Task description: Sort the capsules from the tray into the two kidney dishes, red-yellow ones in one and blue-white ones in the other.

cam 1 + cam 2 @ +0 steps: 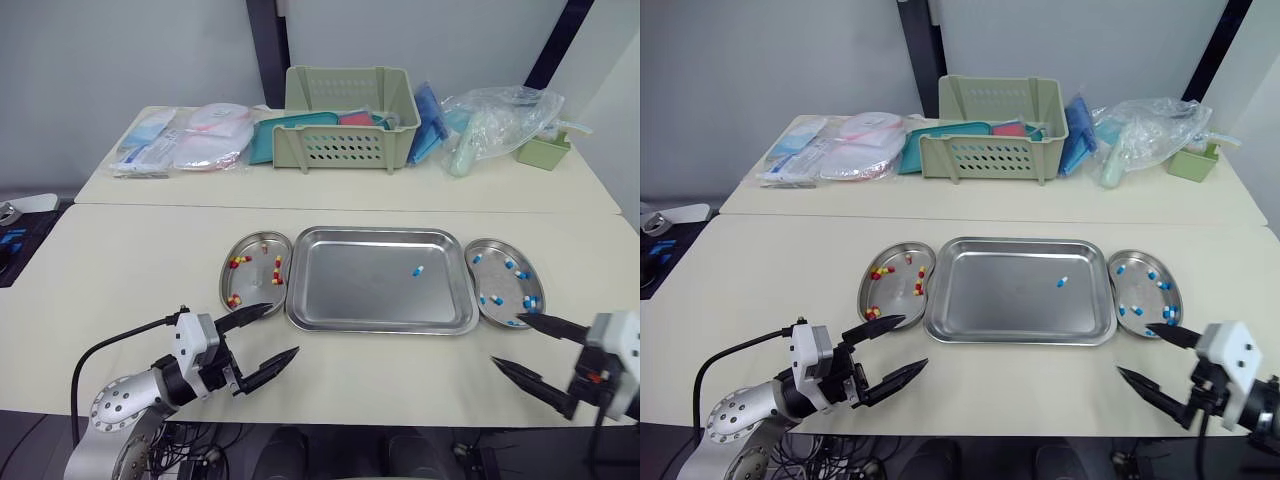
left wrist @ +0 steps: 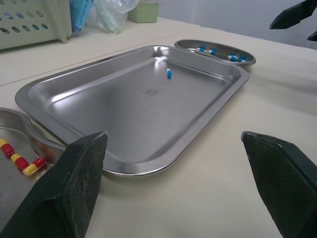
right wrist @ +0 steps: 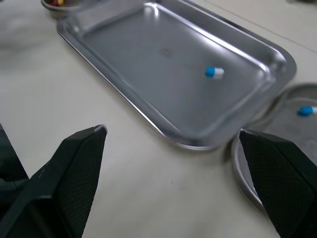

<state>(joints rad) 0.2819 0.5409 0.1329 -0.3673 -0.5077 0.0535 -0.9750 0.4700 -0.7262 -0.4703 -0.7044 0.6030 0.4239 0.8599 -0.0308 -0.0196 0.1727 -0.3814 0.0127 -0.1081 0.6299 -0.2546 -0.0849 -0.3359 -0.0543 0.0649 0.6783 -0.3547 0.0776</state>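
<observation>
A steel tray (image 1: 350, 290) lies mid-table with one blue-white capsule (image 1: 418, 271) in its right part. The left kidney dish (image 1: 247, 250) holds several red-yellow capsules (image 1: 277, 270). The right kidney dish (image 1: 497, 272) holds several blue-white capsules (image 1: 520, 274). My left gripper (image 1: 270, 334) is open, low over the table just in front of the left dish. My right gripper (image 1: 520, 345) is open too, in front of the right dish near the table's front edge. The lone capsule (image 3: 214, 72) shows ahead of the right fingers, and the capsule (image 2: 169, 73) also lies in the tray beyond the left fingers.
A second table behind carries a green slotted basket (image 1: 352, 120), packets in plastic (image 1: 190, 140), a clear bag (image 1: 495, 125) and a small green box (image 1: 545, 152). Bare tabletop lies left of the left dish and along the front edge between my grippers.
</observation>
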